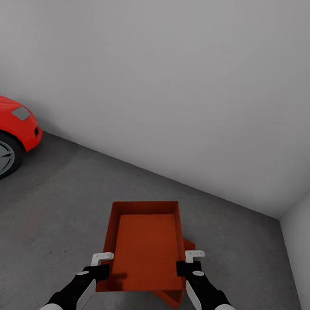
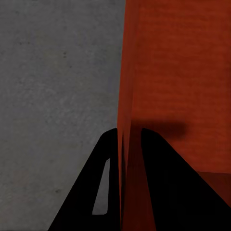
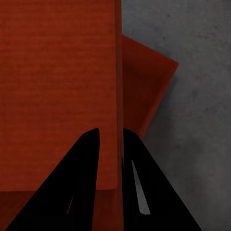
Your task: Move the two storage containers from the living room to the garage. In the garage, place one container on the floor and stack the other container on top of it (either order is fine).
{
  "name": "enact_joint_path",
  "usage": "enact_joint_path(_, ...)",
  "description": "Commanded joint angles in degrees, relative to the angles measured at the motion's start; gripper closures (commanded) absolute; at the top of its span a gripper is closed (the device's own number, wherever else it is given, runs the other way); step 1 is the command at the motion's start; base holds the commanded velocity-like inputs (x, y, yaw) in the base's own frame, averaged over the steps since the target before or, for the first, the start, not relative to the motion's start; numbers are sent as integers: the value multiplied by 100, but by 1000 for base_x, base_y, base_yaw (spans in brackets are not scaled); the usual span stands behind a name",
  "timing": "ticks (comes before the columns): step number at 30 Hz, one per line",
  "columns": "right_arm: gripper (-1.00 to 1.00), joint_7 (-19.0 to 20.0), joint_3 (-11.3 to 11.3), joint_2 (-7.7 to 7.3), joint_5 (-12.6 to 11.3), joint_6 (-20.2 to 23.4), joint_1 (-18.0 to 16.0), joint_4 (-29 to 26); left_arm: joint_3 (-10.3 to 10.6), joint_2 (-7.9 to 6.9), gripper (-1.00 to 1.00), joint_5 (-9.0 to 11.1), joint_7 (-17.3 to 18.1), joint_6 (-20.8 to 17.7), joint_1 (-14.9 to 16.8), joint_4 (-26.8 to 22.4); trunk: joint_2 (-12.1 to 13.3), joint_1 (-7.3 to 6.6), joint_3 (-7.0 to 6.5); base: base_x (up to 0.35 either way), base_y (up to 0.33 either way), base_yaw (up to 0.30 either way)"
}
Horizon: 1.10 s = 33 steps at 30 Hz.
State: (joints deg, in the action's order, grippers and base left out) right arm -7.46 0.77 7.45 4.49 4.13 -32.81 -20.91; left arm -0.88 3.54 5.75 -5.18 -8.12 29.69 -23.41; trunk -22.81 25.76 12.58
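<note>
Red car [image 1: 12, 132] sits far left, well clear. The left gripper [image 1: 103, 264] pinches the upper container's [image 1: 145, 246] left wall, the right gripper [image 1: 189, 262] its right wall, over the skewed lower container [image 1: 188, 245] on the garage floor [image 1: 45, 221]. I'd twist it square, then lower evenly before releasing.

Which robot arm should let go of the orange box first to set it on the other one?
Neither is clearly better. The left gripper and right gripper each pinch a side wall of the orange-red open plastic bin, held above the second orange-red bin on the grey concrete floor. Probably release both together.
</note>
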Motion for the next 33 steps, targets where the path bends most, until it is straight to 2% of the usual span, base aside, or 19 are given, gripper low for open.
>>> enact_joint_path(1, 100, -36, -376, -3, 96, 44, -34, -10, 133, -3, 100, -118, 175, -32, -7, -14, -12, 3, 12, 8, 0, 0)
enact_joint_path(22, 100, -36, -384, 0, 95, 44, -34, -10, 132, -3, 100, -118, 175, -32, -7, -14, -12, 3, 12, 0, 0, -3)
enact_joint_path(33, 100, -39, -382, 2, 91, 44, -36, -10, 134, -3, 100, -118, 175, -32, -7, -14, -12, 3, 12, 0, 0, -218)
